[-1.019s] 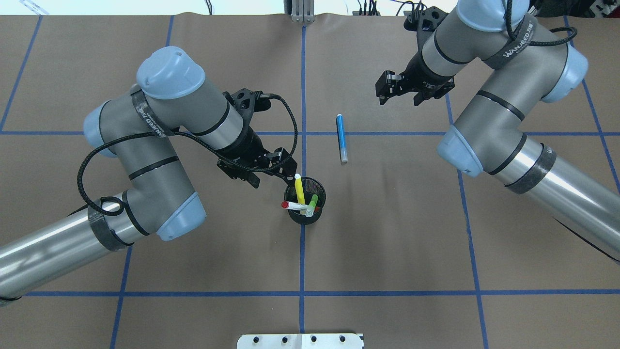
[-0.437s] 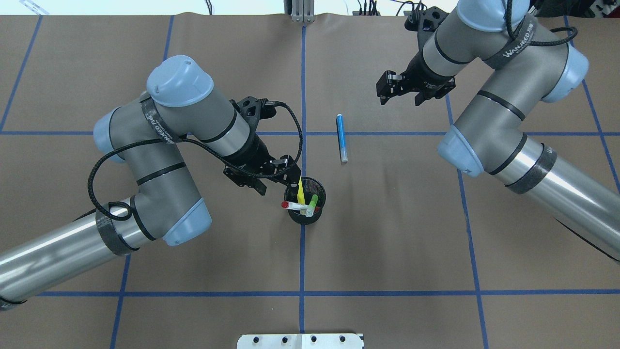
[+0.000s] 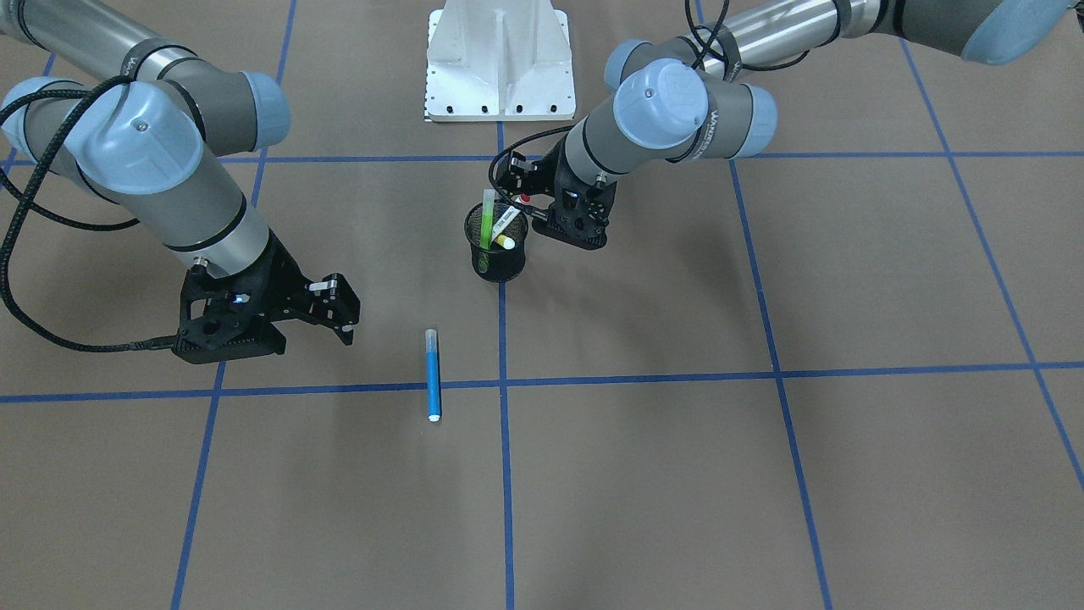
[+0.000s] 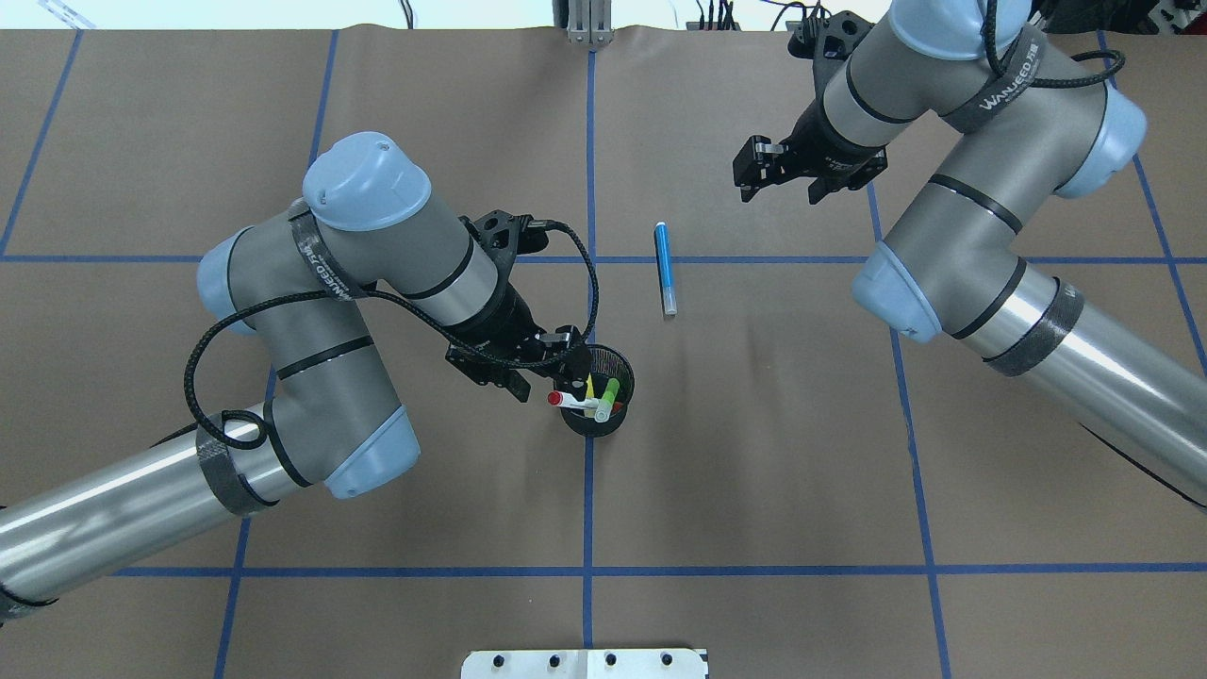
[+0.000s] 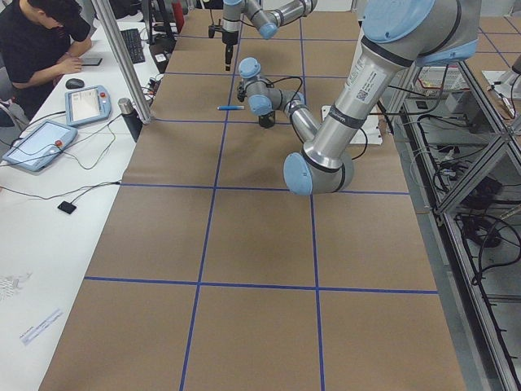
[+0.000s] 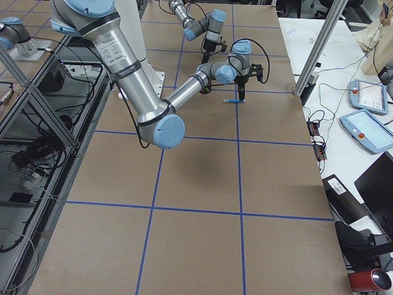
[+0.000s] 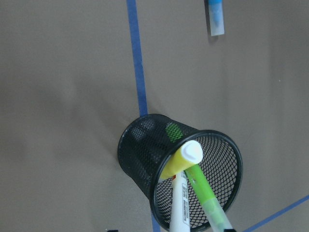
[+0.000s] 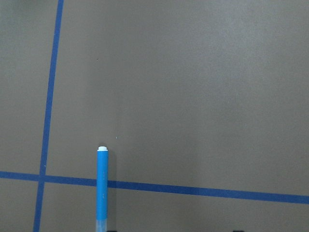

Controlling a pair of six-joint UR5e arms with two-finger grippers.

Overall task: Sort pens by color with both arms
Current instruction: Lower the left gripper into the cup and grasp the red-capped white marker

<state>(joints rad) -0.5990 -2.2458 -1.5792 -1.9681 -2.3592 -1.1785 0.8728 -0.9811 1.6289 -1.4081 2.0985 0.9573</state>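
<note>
Overhead: left gripper (image 4: 549,366) jaws apart, holding nothing, at the 10 o'clock rim of black mesh cup (image 4: 629,375) | cup holds yellow pen (image 7: 181,160), green pen (image 4: 609,396), white red-ended pen (image 4: 575,401) | right gripper (image 4: 775,184) jaws apart, empty | blue pen (image 4: 666,269) lies flat on table (image 4: 754,453), at right gripper's 7 o'clock, cup's 1 o'clock.

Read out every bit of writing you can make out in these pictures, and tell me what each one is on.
"WANJEED", plus a small mark after it that is too small to read: on the black band around the right arm.
White print on the strap around the left arm: too skewed to read.
Print on the white pen: too small and blurred to read.
</note>
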